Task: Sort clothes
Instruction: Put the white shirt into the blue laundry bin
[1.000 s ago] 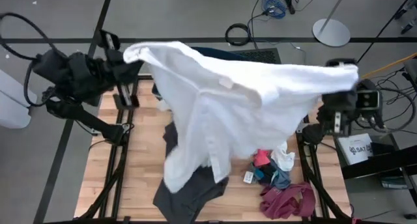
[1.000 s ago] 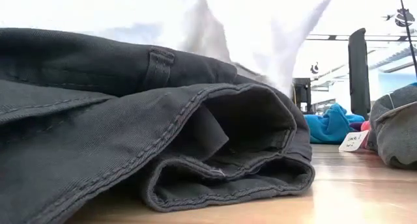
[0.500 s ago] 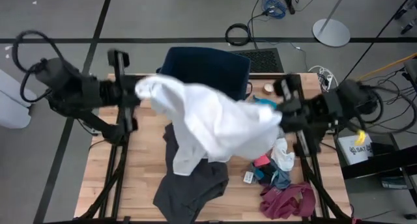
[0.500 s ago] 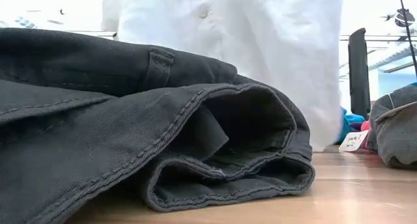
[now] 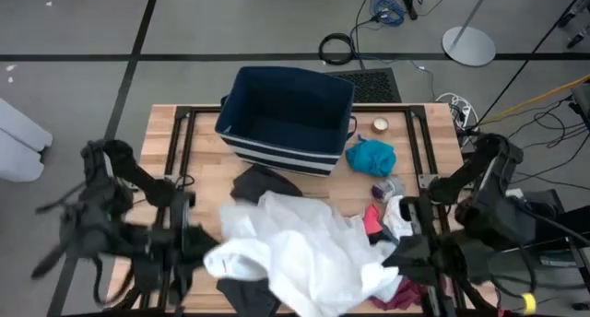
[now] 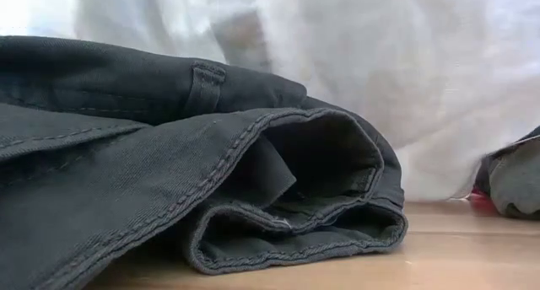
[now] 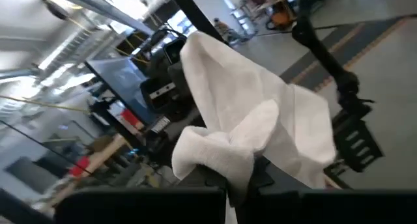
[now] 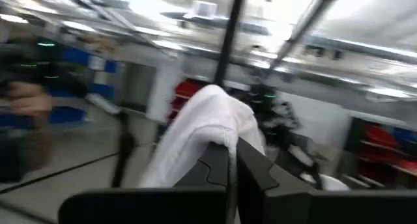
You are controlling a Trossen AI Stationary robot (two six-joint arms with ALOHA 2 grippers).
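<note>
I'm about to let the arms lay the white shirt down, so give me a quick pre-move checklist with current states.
1. Left end effector shut on white shirt: ok.
2. Right end effector shut on the shirt: ok.
3. Shirt spread flat: not ok, bunched.
4. Landing spot clear: not ok, dark grey garment lies underneath.
5. Blue bin clear of the shirt: ok.
6. Small clothes pile uncovered: cannot tell, partly hidden.

A second ago I held the white shirt (image 5: 300, 252) stretched wide across the upper part of the high view. Now it sags in a heap at the lower centre. My left gripper (image 5: 198, 259) has swung from upper left to lower left, my right gripper (image 5: 392, 260) from right edge to lower right, both clamped on it. The bin (image 5: 286, 119) is uncovered.
</note>
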